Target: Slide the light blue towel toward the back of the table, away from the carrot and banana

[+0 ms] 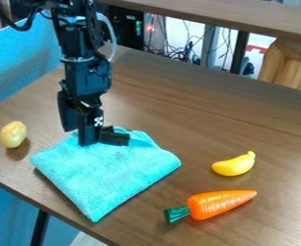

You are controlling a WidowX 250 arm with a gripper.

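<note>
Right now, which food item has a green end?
The carrot, long and orange. The banana is yellow, and the oval item across the turquoise cloth is pale yellow; neither shows green.

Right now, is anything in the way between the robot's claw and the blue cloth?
Nothing visible: the claw is right at the far part of the cloth. The carrot, banana and yellowish oval thing lie off to the sides.
</note>
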